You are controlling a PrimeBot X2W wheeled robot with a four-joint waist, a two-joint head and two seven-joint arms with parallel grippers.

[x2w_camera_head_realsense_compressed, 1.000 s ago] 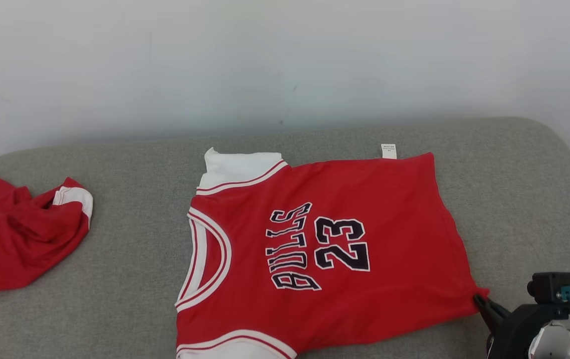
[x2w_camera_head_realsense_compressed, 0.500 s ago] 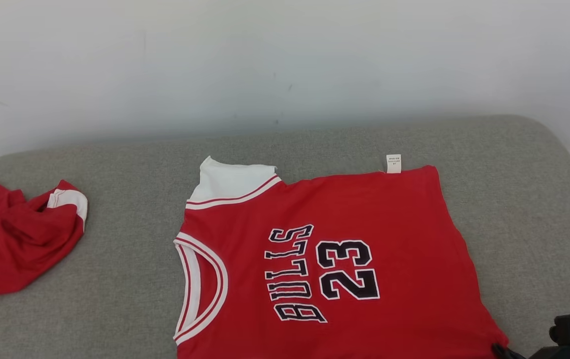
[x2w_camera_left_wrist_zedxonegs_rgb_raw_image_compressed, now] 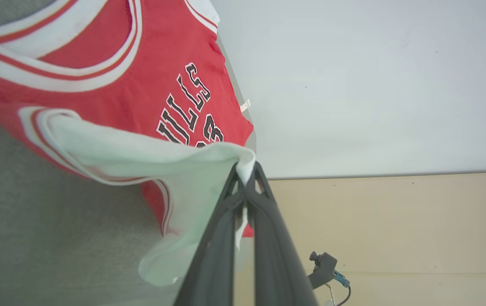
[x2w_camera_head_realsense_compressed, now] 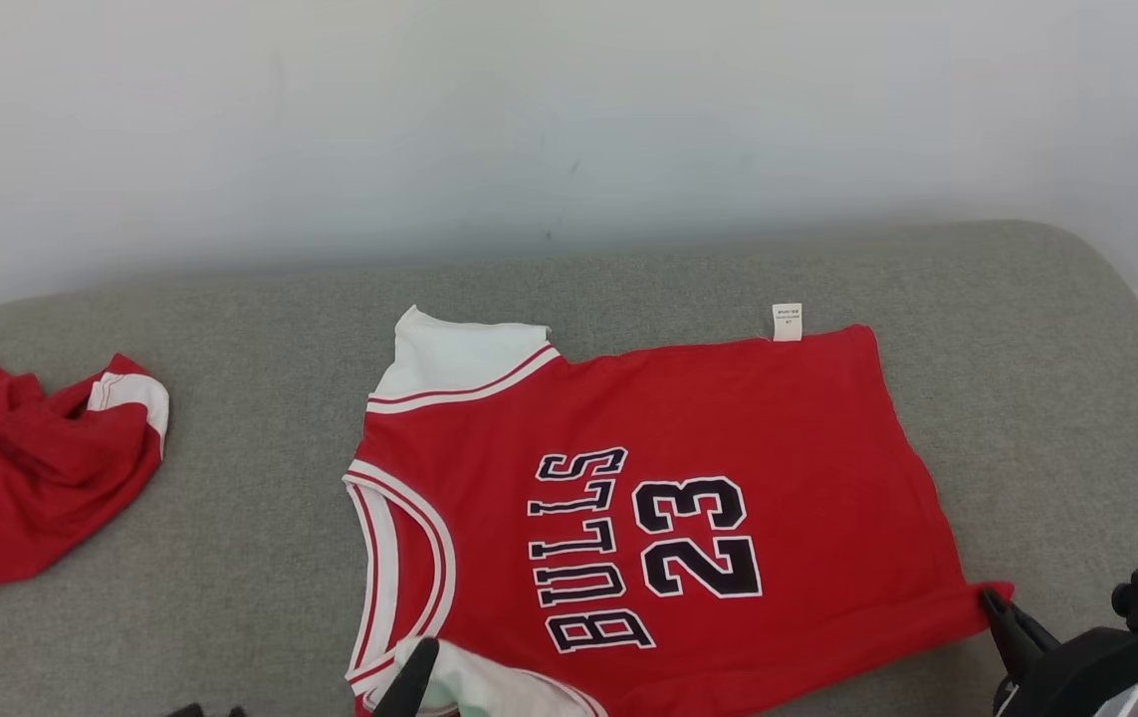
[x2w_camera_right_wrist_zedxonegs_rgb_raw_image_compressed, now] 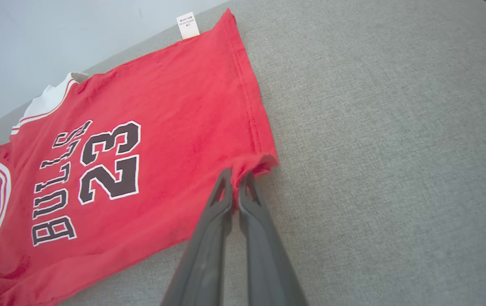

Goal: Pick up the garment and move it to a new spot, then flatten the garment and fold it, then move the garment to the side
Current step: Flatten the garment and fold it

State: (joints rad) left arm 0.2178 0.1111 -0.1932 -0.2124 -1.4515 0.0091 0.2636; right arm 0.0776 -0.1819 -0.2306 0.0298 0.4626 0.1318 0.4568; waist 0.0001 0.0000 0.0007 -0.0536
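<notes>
The garment [x2w_camera_head_realsense_compressed: 688, 438] is a red jersey with "BULLS 23" in black, spread on the grey cushion with its neck to the left. My left gripper [x2w_camera_head_realsense_compressed: 419, 662] at the bottom edge is shut on the near white shoulder, which it lifts and folds over; the left wrist view shows that white cloth [x2w_camera_left_wrist_zedxonegs_rgb_raw_image_compressed: 149, 161] pinched at the gripper's tips [x2w_camera_left_wrist_zedxonegs_rgb_raw_image_compressed: 246, 174]. My right gripper [x2w_camera_head_realsense_compressed: 992, 602] at the lower right is shut on the near hem corner. In the right wrist view the gripper [x2w_camera_right_wrist_zedxonegs_rgb_raw_image_compressed: 236, 176] clamps the red hem corner [x2w_camera_right_wrist_zedxonegs_rgb_raw_image_compressed: 264, 163].
A second red and white garment [x2w_camera_head_realsense_compressed: 21, 468] lies crumpled at the cushion's far left. The grey cushion [x2w_camera_head_realsense_compressed: 1046, 378] ends at a rounded right edge, with a white wall behind. Bare cushion lies to the right of the jersey.
The head camera has shifted between frames. My left gripper has come into view at the bottom edge, lifting the near white shoulder over the jersey. The right gripper keeps its hold on the hem corner.
</notes>
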